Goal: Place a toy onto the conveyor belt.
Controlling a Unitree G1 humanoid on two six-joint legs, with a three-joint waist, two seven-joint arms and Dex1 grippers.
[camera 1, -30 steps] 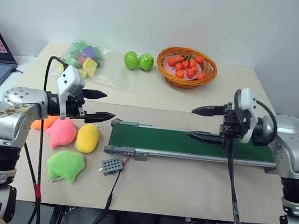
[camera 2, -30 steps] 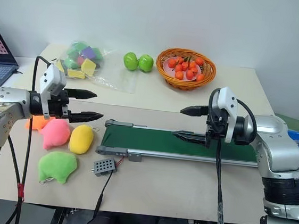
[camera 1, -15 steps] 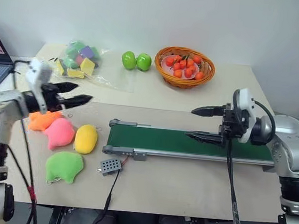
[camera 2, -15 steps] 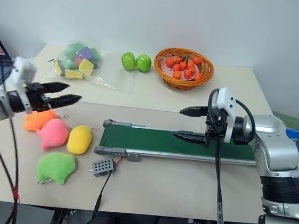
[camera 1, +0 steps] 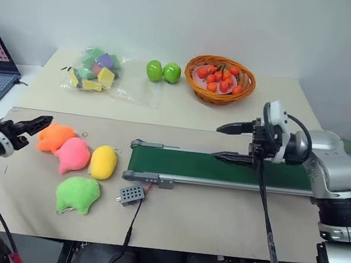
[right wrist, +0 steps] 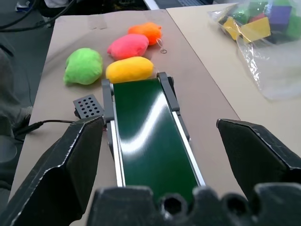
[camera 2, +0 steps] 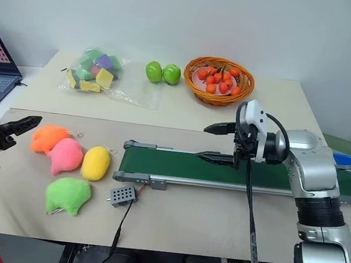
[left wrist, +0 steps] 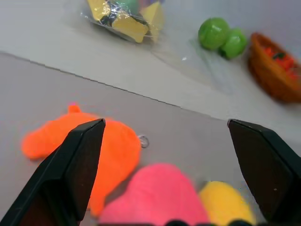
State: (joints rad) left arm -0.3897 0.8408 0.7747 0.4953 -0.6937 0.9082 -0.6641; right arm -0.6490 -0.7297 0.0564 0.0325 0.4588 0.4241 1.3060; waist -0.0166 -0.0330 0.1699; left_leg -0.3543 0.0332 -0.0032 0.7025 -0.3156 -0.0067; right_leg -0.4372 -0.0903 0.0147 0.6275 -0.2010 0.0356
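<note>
Left end effector [camera 1: 30, 126], jaws apart, sits beside the orange toy [camera 1: 55, 137]; approach squarely, avoiding the touching pink plush [camera 1: 73, 155], before closing.

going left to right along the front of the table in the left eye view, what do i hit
left gripper → orange toy → pink plush → yellow plush → conveyor belt → right gripper
</note>
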